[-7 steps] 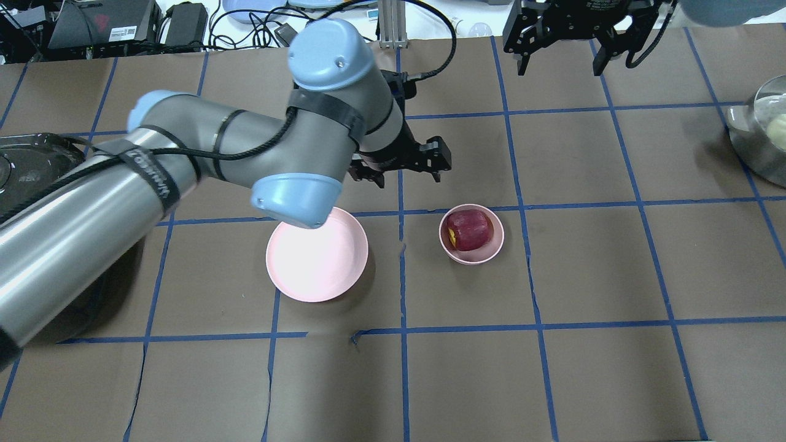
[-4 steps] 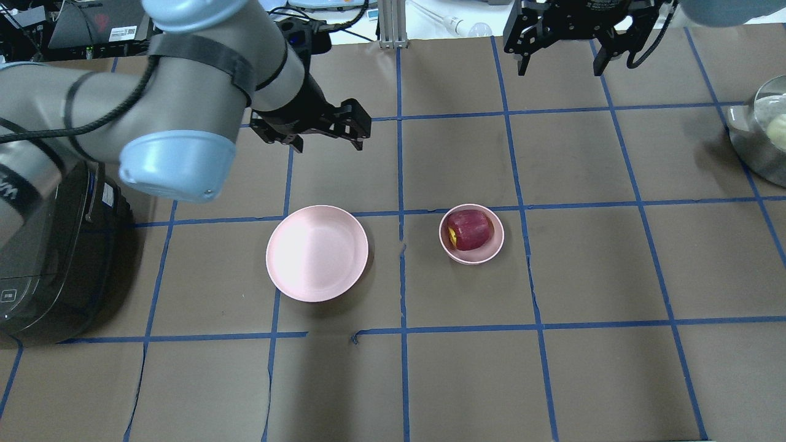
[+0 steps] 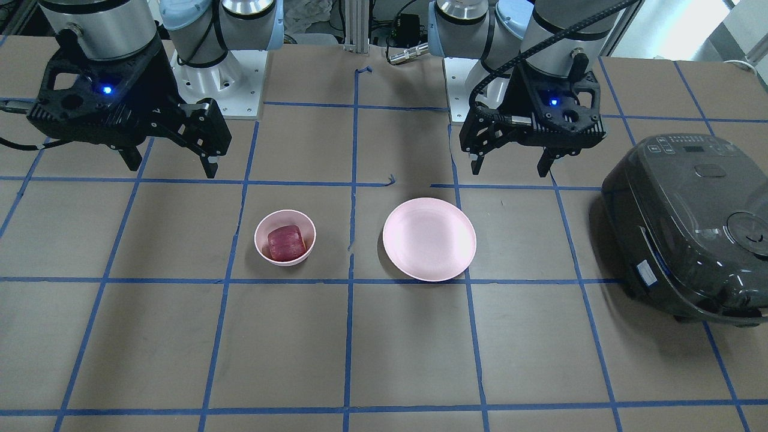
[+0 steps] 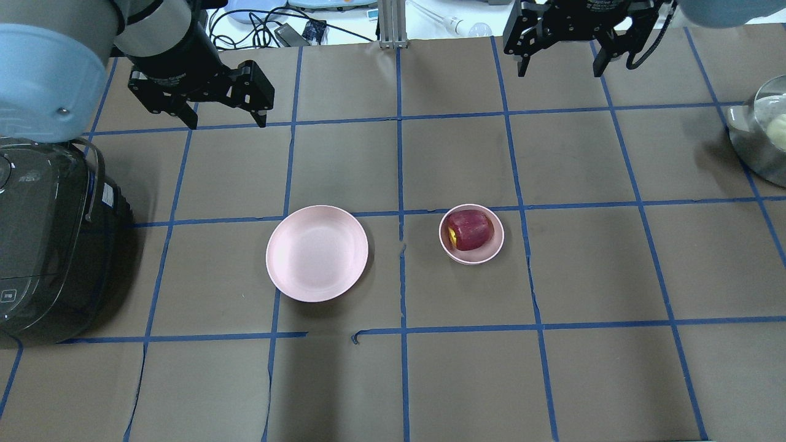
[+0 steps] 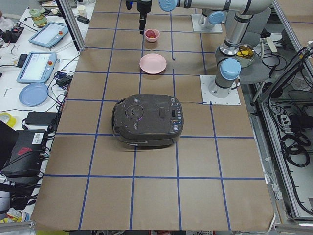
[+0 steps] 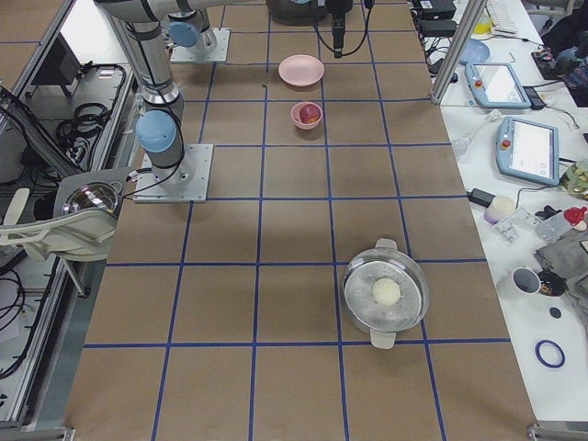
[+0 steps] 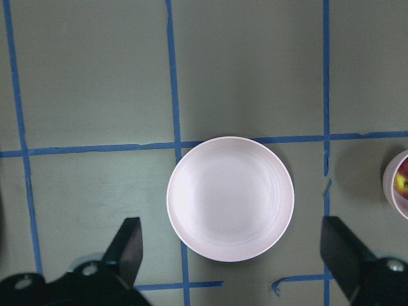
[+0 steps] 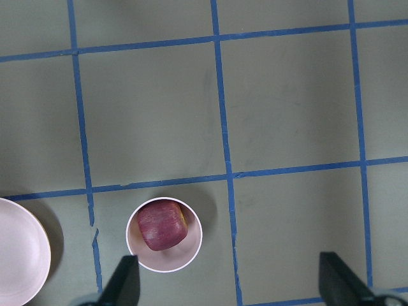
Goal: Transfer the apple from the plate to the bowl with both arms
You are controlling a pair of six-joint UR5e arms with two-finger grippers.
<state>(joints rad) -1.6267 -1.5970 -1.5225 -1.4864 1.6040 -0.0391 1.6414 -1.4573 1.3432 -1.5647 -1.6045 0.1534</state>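
The dark-red apple (image 4: 470, 229) lies in the small pink bowl (image 4: 498, 241), right of the table's middle. The wide pink plate (image 4: 317, 253) stands to the bowl's left with nothing on it. My left gripper (image 4: 227, 120) is open and holds nothing, high over the far left of the table, well away from the plate. My right gripper (image 4: 560, 70) is open and holds nothing at the far edge, beyond the bowl. The left wrist view looks straight down on the plate (image 7: 229, 197). The right wrist view shows the apple (image 8: 163, 224) in the bowl (image 8: 195, 245).
A black rice cooker (image 4: 43, 245) stands at the left edge of the table. A metal pot (image 4: 758, 144) with a pale ball in it sits at the right edge. Blue tape lines cross the brown table cover.
My left arm has swung from over the plate, near the bowl, up and back to the far left, uncovering the plate. The right gripper, apple and dishes have not moved.
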